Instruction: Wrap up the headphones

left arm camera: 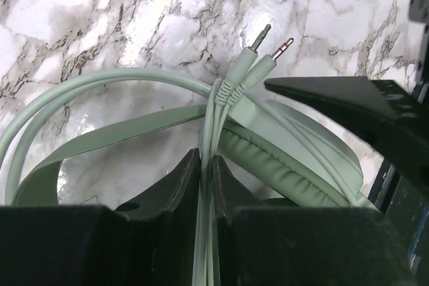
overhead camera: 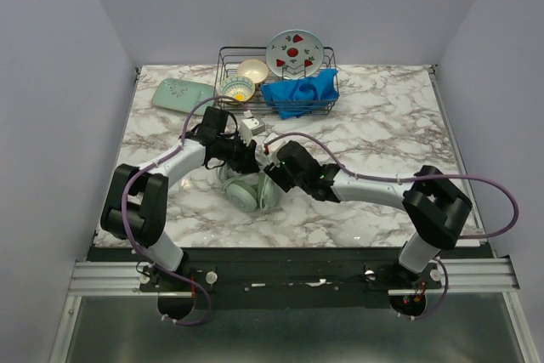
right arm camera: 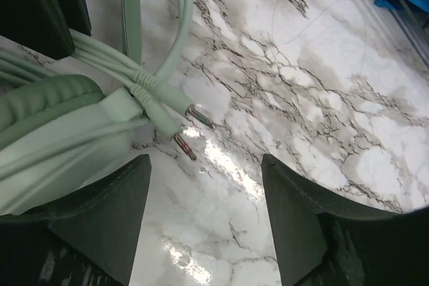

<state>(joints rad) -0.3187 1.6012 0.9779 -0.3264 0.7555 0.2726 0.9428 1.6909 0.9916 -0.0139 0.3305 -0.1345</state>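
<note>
The pale mint-green headphones (overhead camera: 252, 192) lie on the marble table between my two arms. In the left wrist view an ear cup pad (left arm camera: 281, 165) and the flat headband (left arm camera: 120, 132) show. My left gripper (left arm camera: 206, 165) is shut on the thin cable (left arm camera: 213, 125), just behind its two jack plugs (left arm camera: 268, 45). In the top view it sits at the headphones' far side (overhead camera: 248, 159). My right gripper (right arm camera: 204, 165) is open and empty, just beside the plugs (right arm camera: 191, 128) and the ear cup (right arm camera: 47, 125). It also shows in the top view (overhead camera: 270, 167).
A wire dish rack (overhead camera: 276, 82) at the back holds a patterned plate (overhead camera: 295, 53), two bowls (overhead camera: 238, 87) and a blue cloth (overhead camera: 299, 93). A flat mint-green tray (overhead camera: 182, 95) lies left of it.
</note>
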